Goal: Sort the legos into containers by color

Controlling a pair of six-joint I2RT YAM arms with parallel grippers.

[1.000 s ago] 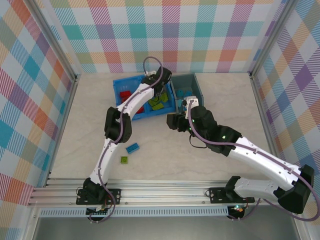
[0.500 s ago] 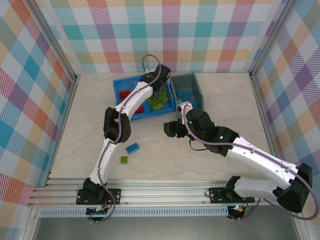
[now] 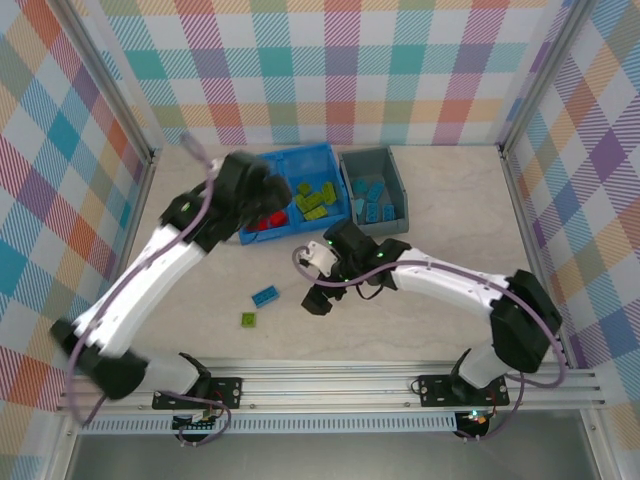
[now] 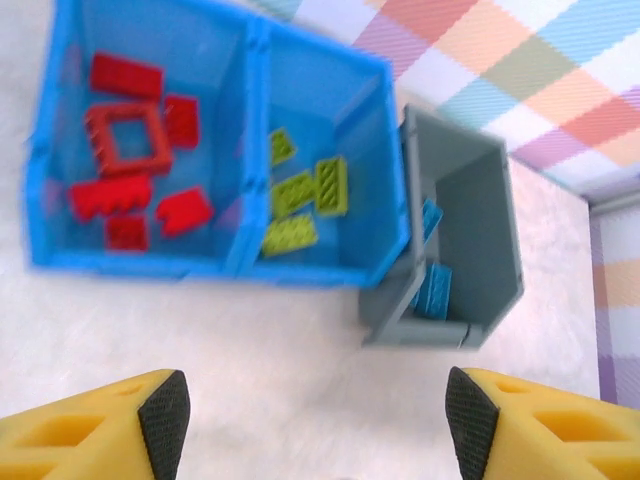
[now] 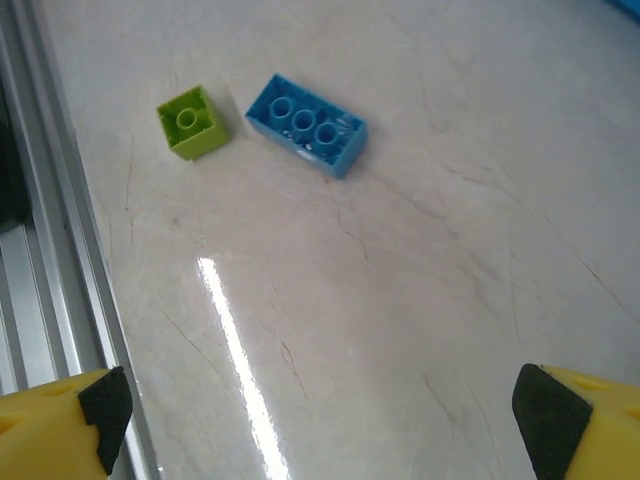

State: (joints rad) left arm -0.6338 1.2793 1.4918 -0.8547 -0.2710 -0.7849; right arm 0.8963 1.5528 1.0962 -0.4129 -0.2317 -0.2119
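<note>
your right gripper (image 5: 325, 410) is nearer: jaws wide, empty. the loose blue lego (image 5: 305, 125) lies on the table (image 5: 400, 300) ahead & left of them, long axis slanting across the jaw line, w/ 1 lime lego (image 5: 190, 121) just beside. left gripper (image 4: 317, 415) open, empty, by the blue bin (image 4: 310, 272): 6 red, 5 lime inside. grey bin (image 4: 480, 230) blues partly hidden, can't count.

No legible text, label, brand, number or sign found on the blue bin (image 4: 215, 265), grey bin (image 4: 480, 230), loose blue brick (image 5: 306, 125) or counter (image 5: 400, 300); left wrist view too blurred to resolve fine print.
</note>
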